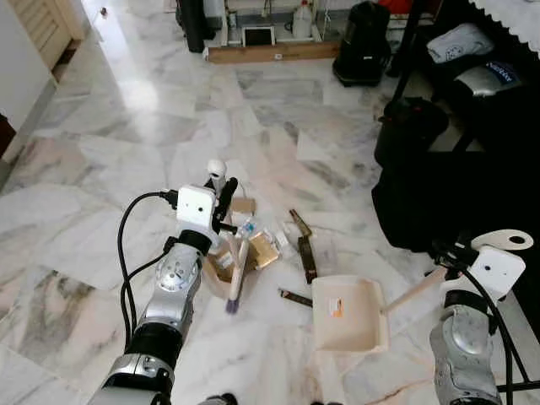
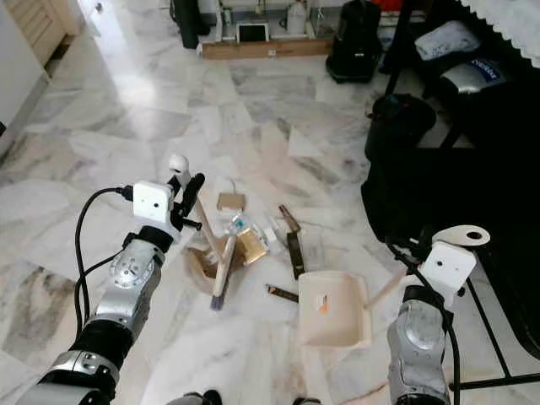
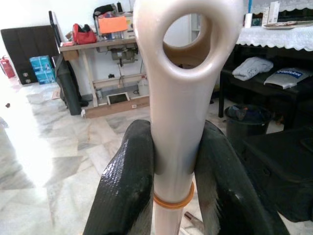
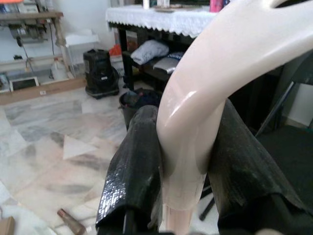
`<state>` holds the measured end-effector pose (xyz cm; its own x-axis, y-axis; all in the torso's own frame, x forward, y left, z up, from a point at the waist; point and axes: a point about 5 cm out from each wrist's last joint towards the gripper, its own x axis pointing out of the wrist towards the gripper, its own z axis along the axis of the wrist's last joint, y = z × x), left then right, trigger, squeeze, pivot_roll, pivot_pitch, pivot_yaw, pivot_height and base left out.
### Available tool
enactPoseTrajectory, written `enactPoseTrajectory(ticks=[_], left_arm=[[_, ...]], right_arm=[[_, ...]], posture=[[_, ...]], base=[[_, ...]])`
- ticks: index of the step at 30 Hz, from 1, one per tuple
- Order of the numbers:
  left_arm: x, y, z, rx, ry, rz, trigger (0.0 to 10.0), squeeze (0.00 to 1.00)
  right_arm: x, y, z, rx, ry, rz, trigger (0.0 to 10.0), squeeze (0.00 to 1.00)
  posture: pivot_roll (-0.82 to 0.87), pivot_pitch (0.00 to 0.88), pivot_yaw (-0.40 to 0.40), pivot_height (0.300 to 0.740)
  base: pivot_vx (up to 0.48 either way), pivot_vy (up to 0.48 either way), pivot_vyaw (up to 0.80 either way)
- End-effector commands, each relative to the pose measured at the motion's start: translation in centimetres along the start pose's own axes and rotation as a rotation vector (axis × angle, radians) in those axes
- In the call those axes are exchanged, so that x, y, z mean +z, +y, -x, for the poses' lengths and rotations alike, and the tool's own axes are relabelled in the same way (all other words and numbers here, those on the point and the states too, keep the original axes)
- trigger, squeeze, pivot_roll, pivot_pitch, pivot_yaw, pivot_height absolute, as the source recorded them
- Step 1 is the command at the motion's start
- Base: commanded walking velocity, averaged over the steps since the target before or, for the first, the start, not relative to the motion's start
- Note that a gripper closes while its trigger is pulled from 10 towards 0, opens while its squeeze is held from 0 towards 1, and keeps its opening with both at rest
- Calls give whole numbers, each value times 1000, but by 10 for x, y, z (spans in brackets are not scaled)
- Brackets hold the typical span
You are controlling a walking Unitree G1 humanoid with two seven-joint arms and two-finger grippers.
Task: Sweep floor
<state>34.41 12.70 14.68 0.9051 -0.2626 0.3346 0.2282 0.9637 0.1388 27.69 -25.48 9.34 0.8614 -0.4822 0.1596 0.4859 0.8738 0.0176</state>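
Observation:
My left gripper [image 1: 221, 196] is shut on the cream handle of a hand broom [image 3: 182, 93]. The handle slants down to the brush head [image 1: 233, 297], which rests on the marble floor beside a pile of litter [image 1: 257, 245]: cardboard scraps, a small plastic bottle and brown strips. My right gripper [image 1: 451, 253] is shut on the curved cream handle [image 4: 205, 83] of a dustpan [image 1: 348, 314]. The pan lies flat on the floor just right of the litter, its mouth towards the pile, with a small orange and white label inside.
A black bin [image 1: 411, 126] and a dark table draped in white stand close on the right, with bags [image 1: 460, 42] under it. A black bag [image 1: 363, 42] and a wooden plank [image 1: 270, 52] lie at the back. Open marble floor stretches left and ahead.

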Motion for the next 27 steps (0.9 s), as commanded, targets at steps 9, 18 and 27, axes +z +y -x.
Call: enactPoseTrajectory(ticks=[9,18,27], left_arm=[[7,-11,-13,-48,-3,41,10000,0],[-5,-1,-1,-18,48,2,10000,0],[-6,-2,0,-17,54,-8,10000,0]], right_arm=[[2,-13,0,-41,-23,59,10000,0],[-1,-5,1,-9,-6,67,10000,0],[-2,-2,2,8,4,58,10000,0]], posture=[[-1,75,30,740],[7,91,27,740],[6,94,19,740]], base=[[0,0,0],[0,0,0],[134,-135,0]])
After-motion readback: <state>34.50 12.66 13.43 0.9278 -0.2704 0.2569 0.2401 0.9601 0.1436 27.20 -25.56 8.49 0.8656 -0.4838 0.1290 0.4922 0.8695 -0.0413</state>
